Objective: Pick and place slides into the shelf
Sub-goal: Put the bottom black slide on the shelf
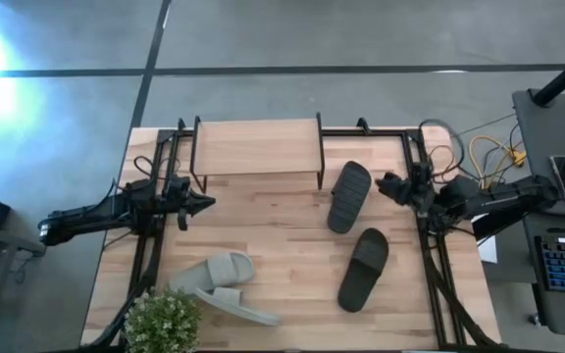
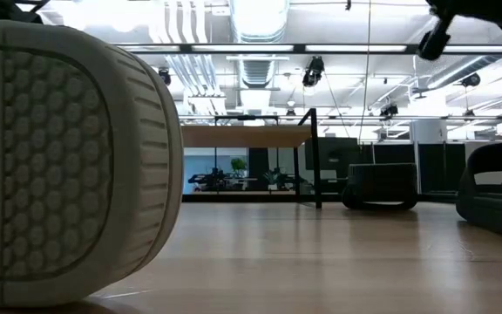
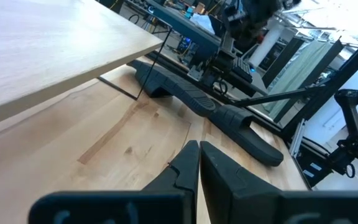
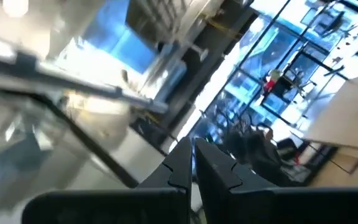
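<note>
Fingers pressed together and holding nothing, the left gripper (image 1: 207, 204) hangs at the table's left edge just in front of the shelf (image 1: 256, 147), a low rack with a light wooden plank top and thin black metal legs standing at the far middle of the large wooden tabletop (image 1: 292, 255). Across the table the right gripper (image 1: 383, 184), likewise closed and empty, sits at the right edge, close to the far black open-toe slide sandal (image 1: 349, 195), which lies just right of the shelf; its mate, a second black slide (image 1: 364, 268), rests nearer and a little further right. The pair of light grey slides (image 1: 226, 284) lies heaped at the near left, one tipped against the other, beside a small green potted plant (image 1: 163, 321). No slide is on the shelf yet, so the job appears to stand at its opening step. The next move likely calls for one arm to part its fingers, descend over a strap and lift.
</note>
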